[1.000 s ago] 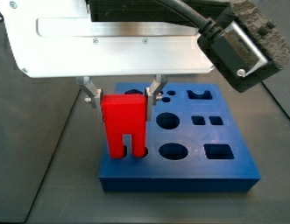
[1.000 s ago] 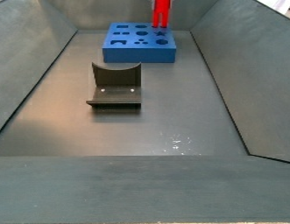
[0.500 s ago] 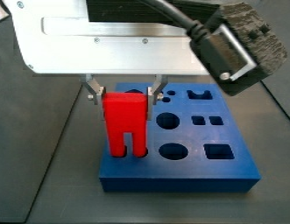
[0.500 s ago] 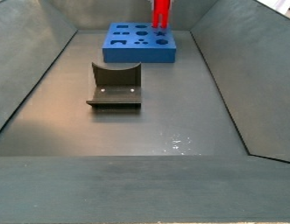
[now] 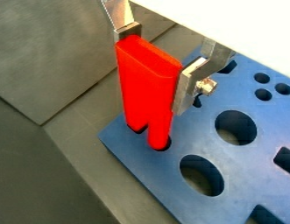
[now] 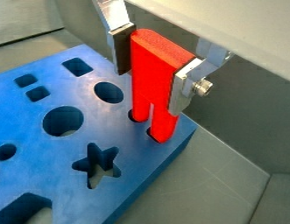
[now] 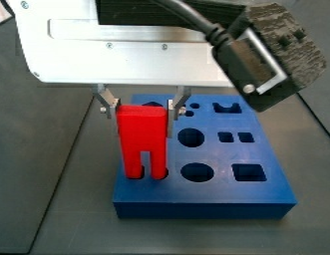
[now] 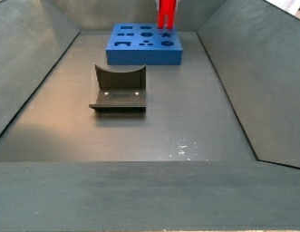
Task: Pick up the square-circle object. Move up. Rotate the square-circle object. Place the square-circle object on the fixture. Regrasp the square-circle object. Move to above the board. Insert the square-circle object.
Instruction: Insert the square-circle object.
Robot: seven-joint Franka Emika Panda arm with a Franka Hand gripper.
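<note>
The square-circle object (image 7: 141, 139), a bright red block with two legs, stands upright at the near left corner of the blue board (image 7: 220, 157). Both wrist views show its legs going down into holes of the board (image 5: 246, 162) (image 6: 21, 118). My gripper (image 7: 141, 110) hangs straight above the board, shut on the square-circle object (image 5: 147, 87) (image 6: 157, 79), with one silver finger on each side of its upper half. In a side view the red block (image 8: 168, 13) shows at the far end of the board (image 8: 140, 53), and the gripper is cut off there.
The olive-brown fixture (image 8: 118, 89) stands on the grey floor in front of the board, with nothing on it. Sloping grey walls (image 8: 31, 82) close in the floor on both sides. A dark camera box (image 7: 267, 50) on the wrist hangs above the board's right part.
Gripper and red block stayed at about the same height during the first half second. Since then nothing has visibly moved.
</note>
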